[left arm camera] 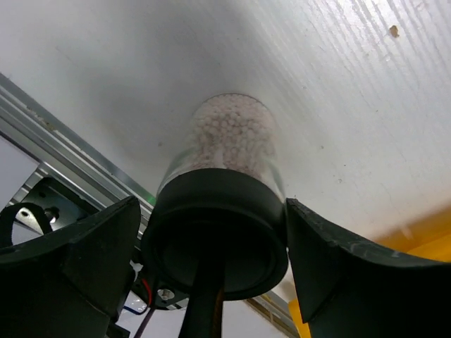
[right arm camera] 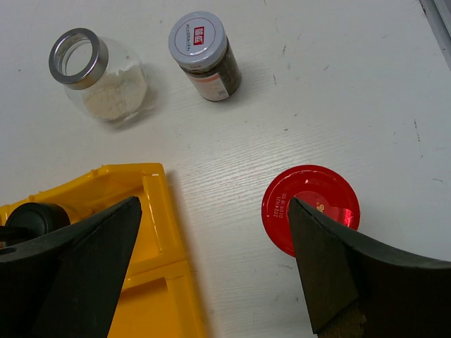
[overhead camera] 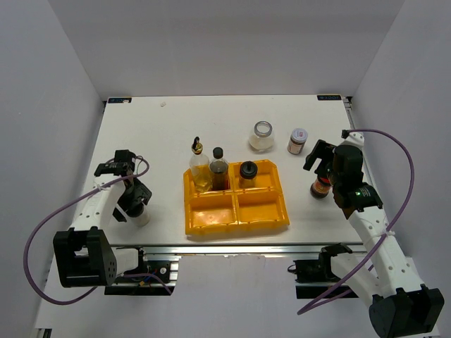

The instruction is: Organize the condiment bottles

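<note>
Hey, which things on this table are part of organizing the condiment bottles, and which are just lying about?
Job: gold-topped bottle, dark black-capped bottle, short black-lidded shaker, black-lidded shaker of white beads, wide clear jar, silver-lidded jar, red-lidded jar, yellow four-compartment tray.
Lying about: nothing.

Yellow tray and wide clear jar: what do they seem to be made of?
Yellow tray: probably moulded plastic, glossy; bright highlights on its floor and rounded walls. Wide clear jar: likely glass, perhaps clear plastic; see-through wall, pale powder inside, shiny metal-looking ring at the mouth.
</note>
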{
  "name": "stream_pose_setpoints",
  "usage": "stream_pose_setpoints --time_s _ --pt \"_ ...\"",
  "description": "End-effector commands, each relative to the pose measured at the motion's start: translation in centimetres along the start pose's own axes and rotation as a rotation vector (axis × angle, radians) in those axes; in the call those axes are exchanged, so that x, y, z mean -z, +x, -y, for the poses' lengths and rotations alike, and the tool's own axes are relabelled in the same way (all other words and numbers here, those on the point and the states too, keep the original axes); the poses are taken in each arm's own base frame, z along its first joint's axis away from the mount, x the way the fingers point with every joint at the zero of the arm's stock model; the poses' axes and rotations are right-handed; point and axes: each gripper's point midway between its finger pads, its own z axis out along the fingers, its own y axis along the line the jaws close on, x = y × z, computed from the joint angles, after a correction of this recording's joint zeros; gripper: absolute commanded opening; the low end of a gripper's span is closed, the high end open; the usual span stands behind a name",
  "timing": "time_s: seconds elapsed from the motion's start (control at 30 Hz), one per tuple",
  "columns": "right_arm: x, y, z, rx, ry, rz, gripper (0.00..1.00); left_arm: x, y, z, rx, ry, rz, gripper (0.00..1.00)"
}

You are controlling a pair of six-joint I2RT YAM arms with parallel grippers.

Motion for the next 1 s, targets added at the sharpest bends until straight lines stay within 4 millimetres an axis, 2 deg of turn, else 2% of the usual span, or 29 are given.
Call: stream_pose_setpoints --time_s 0.0,0.1,0.13,0.2,0.33,0.37,0.4,0.43,0.53,0.57,0.67,0.7,0.73,0.77,0.8,0.87,0.9,0.93,0.97 --pt "-0.1 -1.0 0.1 -0.009 0.008 0.042 0.89 0.0 -0.6 0.8 0.018 0.049 0.021 0.89" --pt "-0.1 -1.0 0.2 -0.008 0.013 0.047 0.89 0.1 -1.0 0.6 0.021 0.040 0.035 0.71" --pt "0.0 -1.2 0.2 -0.011 0.012 0.052 0.89 0.1 -0.9 0.6 0.019 0.040 0.035 0.60" --pt "0.1 -1.2 0.3 -0.009 0.015 0.053 0.89 0.3 -1.0 0.7 0.019 0.049 0.039 0.51" --pt "0.2 -1.3 0.3 -0.011 0.012 0.058 0.89 0.7 -1.1 0.6 0.013 0.053 0.044 0.24" --pt "0.3 -1.4 0.3 -0.011 0.012 0.061 0.89 1.2 -1.6 0.7 0.017 0.062 0.059 0.11" --pt "0.3 -1.4 0.2 -0.013 0.010 0.062 0.89 1.6 -1.9 0.8 0.016 0.072 0.072 0.04" --pt "0.4 -1.4 0.2 -0.014 0.008 0.066 0.89 2.1 -2.3 1.0 0.014 0.084 0.081 0.00" --pt "0.6 -1.6 0.1 -0.013 0.000 0.074 0.89 4.9 -4.9 2.1 0.016 0.155 0.174 0.00" --pt "0.6 -1.6 0.1 -0.014 -0.002 0.077 0.89 6.8 -6.5 2.6 0.038 0.193 0.230 0.00" --pt "0.7 -1.7 0.0 -0.012 -0.012 0.081 0.89 11.0 -9.5 4.5 0.079 0.332 0.343 0.00" --pt "0.7 -1.7 -0.1 -0.011 -0.018 0.080 0.89 13.5 -10.9 5.3 0.095 0.403 0.395 0.00" --pt "0.8 -1.8 -0.2 -0.010 -0.019 0.083 0.89 15.2 -12.0 6.3 0.105 0.467 0.434 0.00" --pt "0.8 -1.8 -0.2 -0.010 -0.020 0.086 0.89 16.7 -12.5 7.3 0.103 0.530 0.447 0.00" --pt "0.8 -1.8 -0.2 -0.008 -0.022 0.085 0.89 19.4 -13.8 7.8 0.114 0.592 0.496 0.00" --pt "1.0 -2.0 -0.2 -0.008 -0.027 0.094 0.89 21.7 -15.3 9.4 0.117 0.671 0.535 0.00" --pt "1.0 -2.0 -0.2 -0.008 -0.027 0.096 0.89 23.1 -15.5 10.5 0.096 0.731 0.541 0.00" --pt "1.1 -2.1 -0.2 -0.009 -0.028 0.102 0.89 25.8 -16.4 11.2 0.098 0.800 0.594 0.00" --pt "1.1 -2.1 -0.2 -0.009 -0.027 0.102 0.89 26.4 -16.8 12.3 0.086 0.824 0.598 0.00"
